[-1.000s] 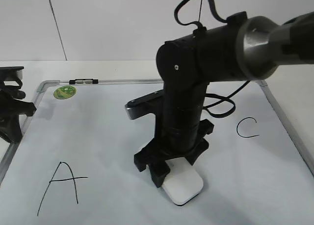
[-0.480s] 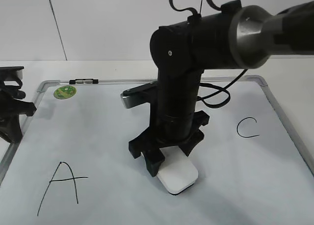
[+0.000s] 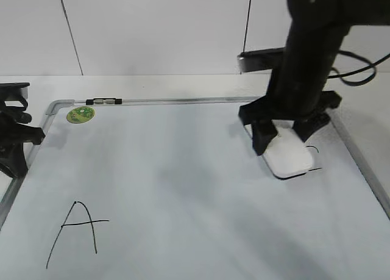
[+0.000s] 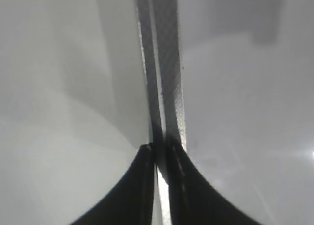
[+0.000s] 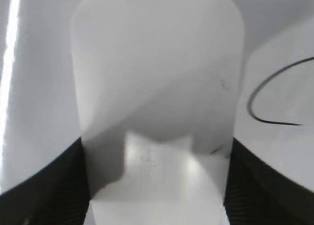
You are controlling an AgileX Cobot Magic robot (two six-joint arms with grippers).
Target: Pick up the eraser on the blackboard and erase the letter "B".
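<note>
My right gripper is shut on the white eraser and holds it low on the blackboard, at the right side. The eraser covers the left part of the letter C. In the right wrist view the eraser fills the space between the fingers of my right gripper, with the C beside it. No letter "B" shows on the board; its middle is blank. My left gripper is shut and empty at the board's left edge, and in the left wrist view it is over the grey frame.
The letter A is at the board's lower left. A round green sticker is in the far left corner. The grey frame runs close to the right of the eraser. A white wall stands behind the table.
My right arm has carried the eraser from the board's lower middle to the right and farther back, up to the letter C. The left arm has not moved.
</note>
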